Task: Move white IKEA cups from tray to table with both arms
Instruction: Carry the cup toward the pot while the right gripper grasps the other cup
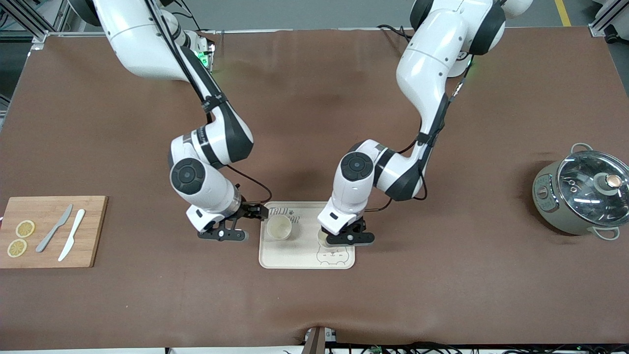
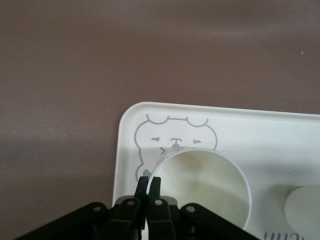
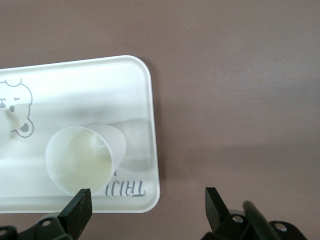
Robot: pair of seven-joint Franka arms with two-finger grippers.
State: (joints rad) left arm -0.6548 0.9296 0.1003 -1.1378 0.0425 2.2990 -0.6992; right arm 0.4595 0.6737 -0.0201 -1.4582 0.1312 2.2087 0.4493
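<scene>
On the brown table (image 1: pixel 314 305) two white robot arms reach down to a cream rectangular tray (image 1: pixel 295 258), which serves as the landmark for everything else.

Toward the left arm's end of the table, well apart from the tray, stands a grey-green pot (image 1: pixel 580 194) with a glass lid. Toward the right arm's end, also well apart from the tray, lies a wooden cutting board (image 1: pixel 88 236); on it are a grey knife (image 1: pixel 54 228), a white knife (image 1: pixel 71 241) and two lemon slices (image 1: pixel 20 238).

The left arm (image 1: pixel 427 69) comes down over the tray's edge toward its own end of the table. The left gripper (image 1: pixel 344 239) is clenched, its two black fingers (image 2: pixel 155 187) pinching the rim of one white cup (image 2: pixel 205 187) between them, one finger inside the wall and one outside. This cup stands upright on the tray, partly covering a printed bear outline (image 2: pixel 170 132). From the front it is mostly hidden under the gripper.

The right arm (image 1: pixel 162 44) ends at the tray's edge toward its own end. The right gripper (image 3: pixel 145 205) is released, with fingers spread wide: one finger (image 3: pixel 80 205) is at the rim of the second white cup (image 3: pixel 85 160), the other hangs over bare table beside the tray. It grips nothing. This cup (image 1: pixel 278 228) stands open side up on the tray, close to the tray's corner.

Grey printed letters run along the tray's edge farthest from the front camera. They begin "TAIJI" (image 3: pixel 126 189); a second line under them cannot be read in full.
</scene>
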